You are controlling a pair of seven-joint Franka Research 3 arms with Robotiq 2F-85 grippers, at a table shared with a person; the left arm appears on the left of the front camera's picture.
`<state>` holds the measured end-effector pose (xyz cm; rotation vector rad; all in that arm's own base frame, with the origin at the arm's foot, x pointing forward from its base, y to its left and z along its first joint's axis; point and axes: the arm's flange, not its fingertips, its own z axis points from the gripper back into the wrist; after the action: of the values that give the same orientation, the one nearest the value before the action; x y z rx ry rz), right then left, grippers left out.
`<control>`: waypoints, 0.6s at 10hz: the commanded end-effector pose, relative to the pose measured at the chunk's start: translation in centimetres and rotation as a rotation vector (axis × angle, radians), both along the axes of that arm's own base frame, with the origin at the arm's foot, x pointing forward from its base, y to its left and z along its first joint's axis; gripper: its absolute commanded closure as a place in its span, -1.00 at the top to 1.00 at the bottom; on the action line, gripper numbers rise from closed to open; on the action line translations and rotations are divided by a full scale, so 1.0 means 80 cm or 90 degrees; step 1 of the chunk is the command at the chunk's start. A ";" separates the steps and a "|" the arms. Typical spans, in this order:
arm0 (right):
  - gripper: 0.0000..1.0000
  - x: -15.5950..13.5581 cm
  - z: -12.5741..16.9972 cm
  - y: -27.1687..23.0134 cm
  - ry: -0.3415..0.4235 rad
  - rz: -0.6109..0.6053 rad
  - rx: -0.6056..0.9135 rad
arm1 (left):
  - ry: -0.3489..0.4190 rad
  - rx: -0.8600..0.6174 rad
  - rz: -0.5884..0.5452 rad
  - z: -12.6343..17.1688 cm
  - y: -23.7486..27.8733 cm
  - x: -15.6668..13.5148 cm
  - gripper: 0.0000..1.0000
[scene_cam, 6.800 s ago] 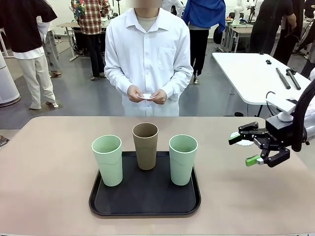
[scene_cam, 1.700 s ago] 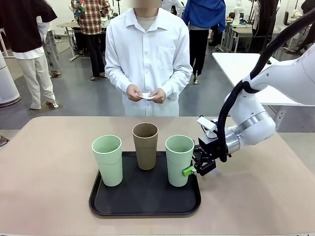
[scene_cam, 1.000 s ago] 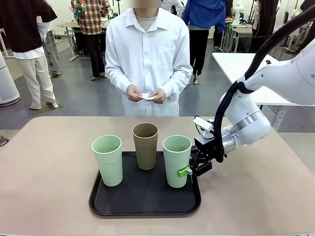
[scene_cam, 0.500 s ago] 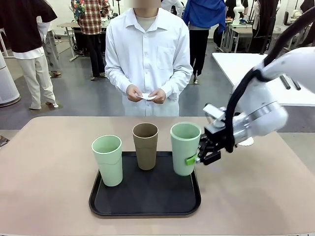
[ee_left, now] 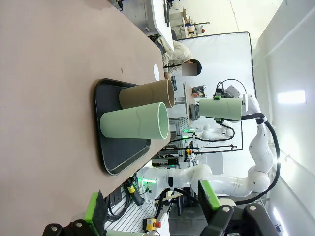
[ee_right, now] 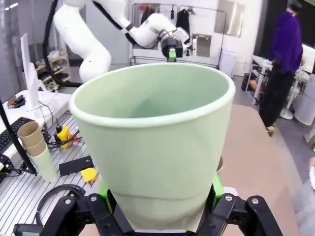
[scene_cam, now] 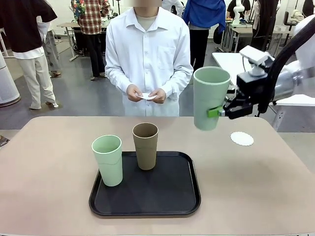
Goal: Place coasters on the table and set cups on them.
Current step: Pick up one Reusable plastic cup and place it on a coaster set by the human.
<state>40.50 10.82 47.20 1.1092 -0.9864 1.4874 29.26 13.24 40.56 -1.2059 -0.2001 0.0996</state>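
1. The left gripper (ee_left: 150,206) is nearest, on the robot's side of the table (scene_cam: 49,187), its fingers aimed along the tabletop toward the tray (scene_cam: 144,199). Its jaws are spread wide with nothing between them.
2. The black tray lies flat on the middle of the table, near the robot's edge. A mint cup (scene_cam: 107,160) stands on its left part, upright, mouth up, long axis vertical. The brown cup (scene_cam: 145,146) stands just behind and to its right, also upright and apart from it. Both walls are plain matte.
3. The right arm comes in from the right with its wrist raised well above the table and the right gripper (scene_cam: 212,112) pointing sideways toward the robot's left. In the right wrist view a green pad presses each side of the held mint cup (ee_right: 152,137), low on its wall, so the jaws are clamped on it.
4. The held mint cup hangs in the air clear of the table, to the right of the tray. Its wide mouth is up and its long axis close to vertical.
5. A white coaster (scene_cam: 242,138) lies flat on the table to the right of the tray, lower right of the held cup in the front view.
6. At the far edge, the person's hands (scene_cam: 159,96) meet at the waist and pinch a second coaster (scene_cam: 146,96) between the fingertips.
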 end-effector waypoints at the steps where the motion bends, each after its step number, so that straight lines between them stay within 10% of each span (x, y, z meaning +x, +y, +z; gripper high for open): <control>1: -1.00 0.006 -0.015 0.009 0.018 -0.029 -0.012 | -0.011 -0.010 0.000 0.001 0.001 -0.001 1.00; 5: -1.00 0.000 0.000 0.000 0.000 0.000 0.000 | -0.011 -0.010 0.000 0.001 0.001 -0.001 1.00; 6: 0.68 0.002 0.001 -0.001 0.001 -0.008 -0.007 | -0.011 -0.010 0.000 0.001 0.001 -0.001 1.00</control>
<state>40.62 10.75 47.27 1.0963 -0.9812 1.4801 29.26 13.24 40.56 -1.2060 -0.2000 0.0995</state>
